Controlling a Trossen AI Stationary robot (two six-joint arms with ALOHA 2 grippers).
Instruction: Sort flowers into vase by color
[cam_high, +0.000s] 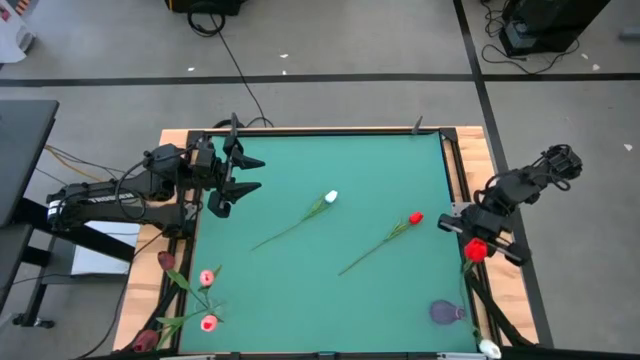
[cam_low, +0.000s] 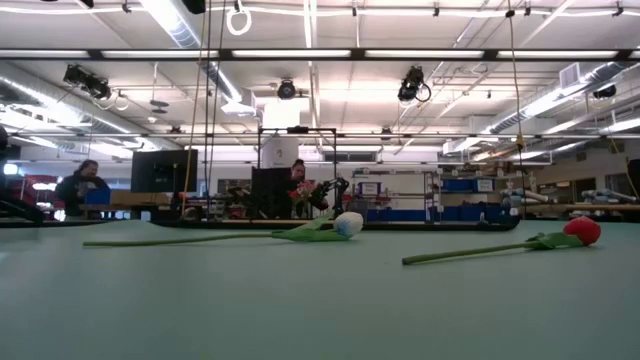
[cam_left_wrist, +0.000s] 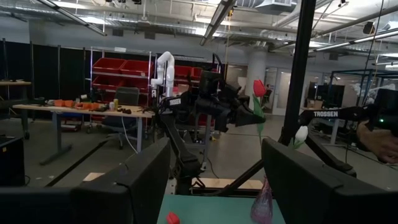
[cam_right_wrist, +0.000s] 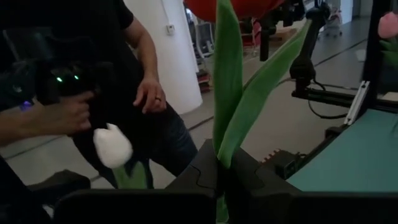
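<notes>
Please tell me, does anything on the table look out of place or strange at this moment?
Two tulips lie flat on the green mat, not in any vase: a white tulip near the middle and a red tulip to its right. The right hand is shut on another red flower at the table's right edge. Nothing looks broken or spilled.

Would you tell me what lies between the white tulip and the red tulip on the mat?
Only bare green mat between the white tulip and the red tulip, per the high view.
</notes>
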